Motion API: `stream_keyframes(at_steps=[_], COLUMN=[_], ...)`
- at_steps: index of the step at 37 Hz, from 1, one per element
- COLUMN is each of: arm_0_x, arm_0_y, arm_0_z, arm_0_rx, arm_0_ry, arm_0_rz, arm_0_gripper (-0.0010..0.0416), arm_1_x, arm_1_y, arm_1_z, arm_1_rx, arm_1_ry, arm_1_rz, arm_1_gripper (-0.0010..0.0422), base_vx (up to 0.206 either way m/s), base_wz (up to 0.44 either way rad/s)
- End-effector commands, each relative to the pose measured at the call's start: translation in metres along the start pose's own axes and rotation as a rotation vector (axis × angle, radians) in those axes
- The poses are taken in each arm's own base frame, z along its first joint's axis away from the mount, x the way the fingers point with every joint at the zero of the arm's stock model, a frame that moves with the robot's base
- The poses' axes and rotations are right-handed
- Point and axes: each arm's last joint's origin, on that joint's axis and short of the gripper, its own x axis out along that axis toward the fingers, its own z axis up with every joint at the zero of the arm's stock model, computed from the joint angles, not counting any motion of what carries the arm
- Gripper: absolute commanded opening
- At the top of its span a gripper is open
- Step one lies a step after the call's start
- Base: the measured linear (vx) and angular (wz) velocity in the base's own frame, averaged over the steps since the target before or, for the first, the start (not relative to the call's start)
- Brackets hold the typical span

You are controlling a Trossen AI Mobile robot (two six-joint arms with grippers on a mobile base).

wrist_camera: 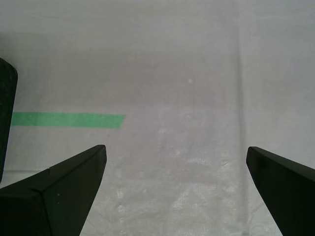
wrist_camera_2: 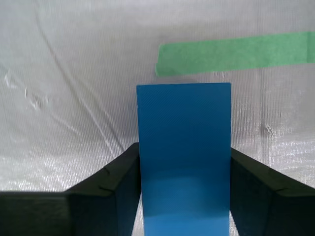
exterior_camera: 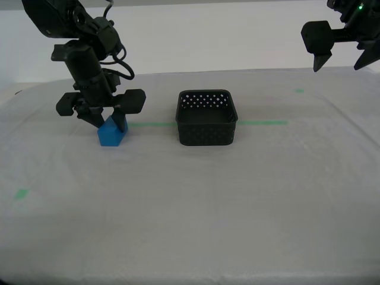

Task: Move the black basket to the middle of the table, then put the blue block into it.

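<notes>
Blue block (wrist_camera_2: 183, 157), smooth: clamped in my second gripper (exterior_camera: 108, 124) jaws | my first gripper (exterior_camera: 339, 64): jaws wide, empty

green tape line (exterior_camera: 261, 123) – thin, runs across the far half of the surface, broken into stretches | small green patch (exterior_camera: 22, 193) – near side, exterior view's left | small green patch (exterior_camera: 299, 91) – far side, exterior view's right | pale wall (exterior_camera: 225, 35) – plain, behind everything

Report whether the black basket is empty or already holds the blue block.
Empty. The black basket shows only its bare perforated inside, while the blue block sits outside it on the table, between the fingers of my second gripper.
</notes>
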Motion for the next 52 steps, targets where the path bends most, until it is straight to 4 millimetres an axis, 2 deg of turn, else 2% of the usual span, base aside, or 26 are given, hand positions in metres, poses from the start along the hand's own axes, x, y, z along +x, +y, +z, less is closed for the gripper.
stream_keyframes(at_steps=[1,11,15,26,39,52], arm_0_x=[0.0,0.0,0.0,0.0,0.0,0.0], arm_0_y=[0.0,0.0,0.0,0.0,0.0,0.0], arm_0_z=[0.0,0.0,0.0,0.0,0.0,0.0], arm_0_rx=[-0.001,-0.001,-0.001,-0.001,-0.001,-0.001], arm_0_ry=[-0.001,-0.001,-0.001,-0.001,-0.001,-0.001], arm_0_rz=[-0.001,-0.001,-0.001,-0.001,-0.001,-0.001], arm_0_gripper=[0.0399,0.0399,0.0399,0.0399,0.0399,0.0399], arm_1_x=[0.0,0.0,0.0,-0.006,-0.049,-0.077], arm_1_y=[0.0,0.001,0.001,0.0,-0.005,-0.038], arm_1_z=[-0.002,-0.001,-0.001,-0.001,0.003,0.016], arm_1_rx=[-0.012,-0.051,-0.076,-0.09,-0.145,-0.134], arm_1_ry=[0.017,0.014,0.015,0.004,-0.058,-0.106], arm_1_rz=[0.004,0.005,0.005,0.019,0.06,0.046], arm_1_gripper=[0.0129,-0.0007,0.0008,-0.0002,-0.0001,0.0], base_vx=[0.0,0.0,0.0,0.0,0.0,0.0], base_wz=[0.0,0.0,0.0,0.0,0.0,0.0])
